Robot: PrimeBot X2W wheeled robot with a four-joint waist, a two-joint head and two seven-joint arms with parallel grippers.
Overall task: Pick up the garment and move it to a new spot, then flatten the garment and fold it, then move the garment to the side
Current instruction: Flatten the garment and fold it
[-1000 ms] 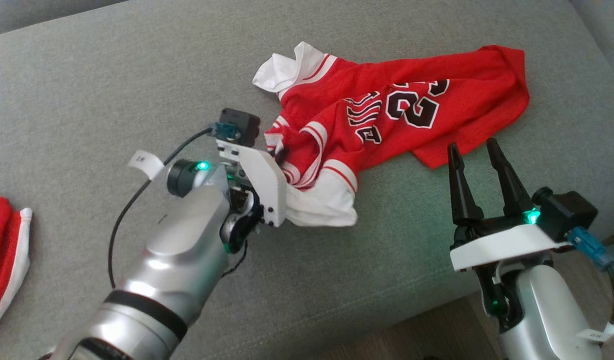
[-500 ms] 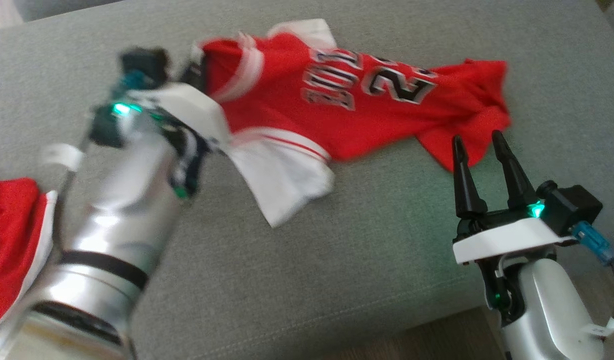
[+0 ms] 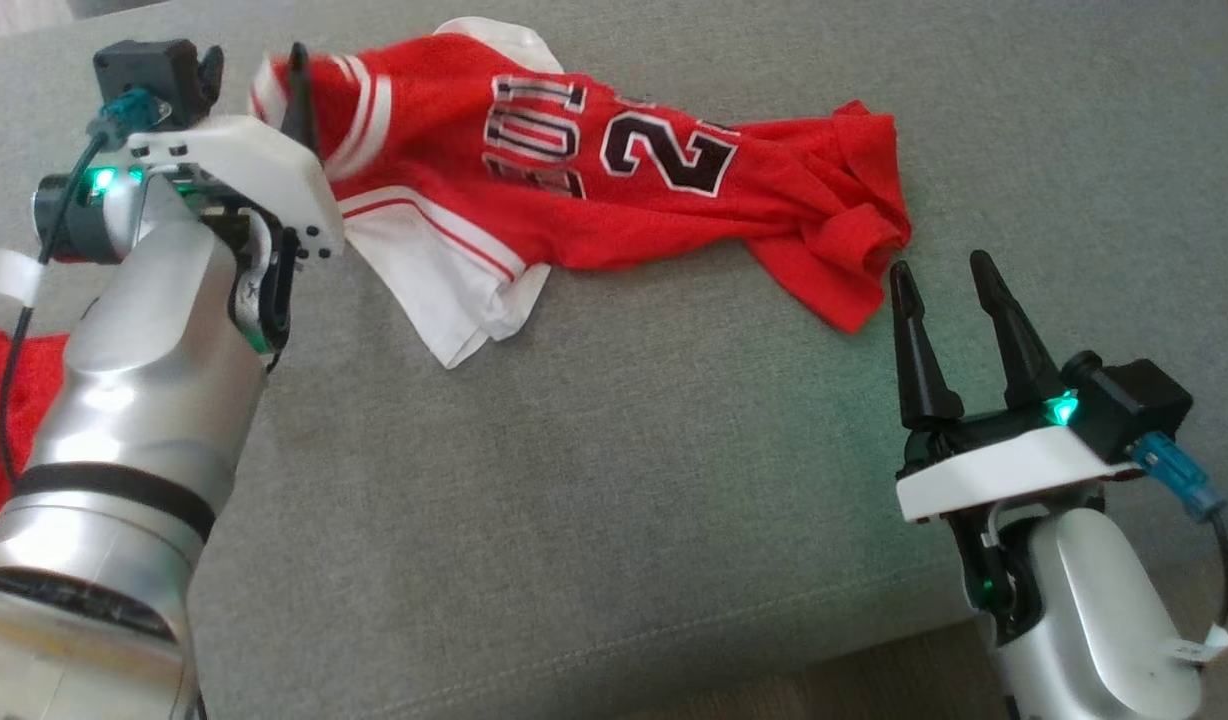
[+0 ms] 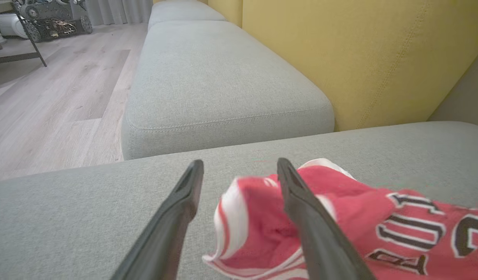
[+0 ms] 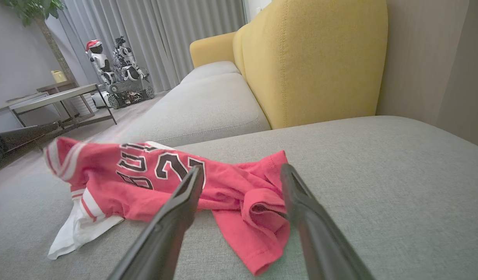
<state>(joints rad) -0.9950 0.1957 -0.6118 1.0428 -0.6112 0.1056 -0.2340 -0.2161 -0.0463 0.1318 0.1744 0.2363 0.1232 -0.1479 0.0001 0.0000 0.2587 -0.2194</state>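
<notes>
The garment [image 3: 594, 190] is a red jersey with white trim and dark numbers, stretched sideways across the grey sofa seat [image 3: 614, 480]. My left gripper [image 3: 254, 75] stands open at its far left end. In the left wrist view the open left gripper [image 4: 240, 162] has the garment's [image 4: 340, 217] blurred, trimmed edge loose between and behind the fingers. My right gripper [image 3: 939, 265] is open just short of the jersey's crumpled right end, touching nothing. The right wrist view looks between the right gripper's [image 5: 242, 168] fingers at the garment [image 5: 153, 182].
Another red cloth [image 3: 4, 400] lies at the seat's left edge behind my left forearm. A yellow backrest [image 4: 359, 58] rises behind the seat, and a second grey cushion [image 4: 219, 85] adjoins it. Wooden floor [image 4: 48, 97], a low table [image 5: 56, 97] and parked robots [image 5: 118, 74] lie beyond.
My left gripper pulled the jersey's trimmed end left and away, stretching it out, then opened. The right gripper stayed open and in place. The head camera shifted slightly.
</notes>
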